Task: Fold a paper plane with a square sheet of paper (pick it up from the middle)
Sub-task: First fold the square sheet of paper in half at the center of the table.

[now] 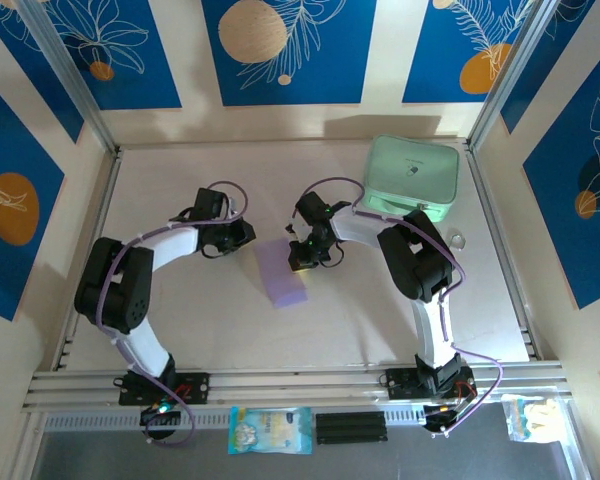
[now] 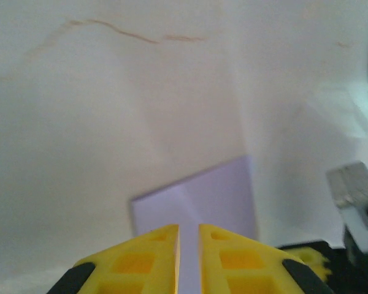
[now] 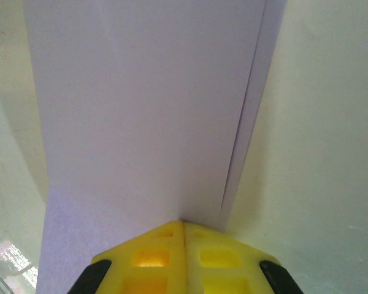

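Centre of the top view: one sheet (image 1: pixel 285 275), folded double into a narrow oblong, lies on the table (image 1: pixel 180 320) between two grippers. The right gripper (image 3: pixel 184 228), fingers pressed together, meets the sheet's edge, probably to pin or crease the fold; whether it nips a layer cannot be told. The left gripper (image 2: pixel 189 234), fingers a narrow slit apart, hangs just beside the opposite edge, seemingly poised to take the next flap. One mint-green case (image 1: pixel 412 178) sits at upper right, well apart, out of the working area. Count: one sheet, one case, two grippers.
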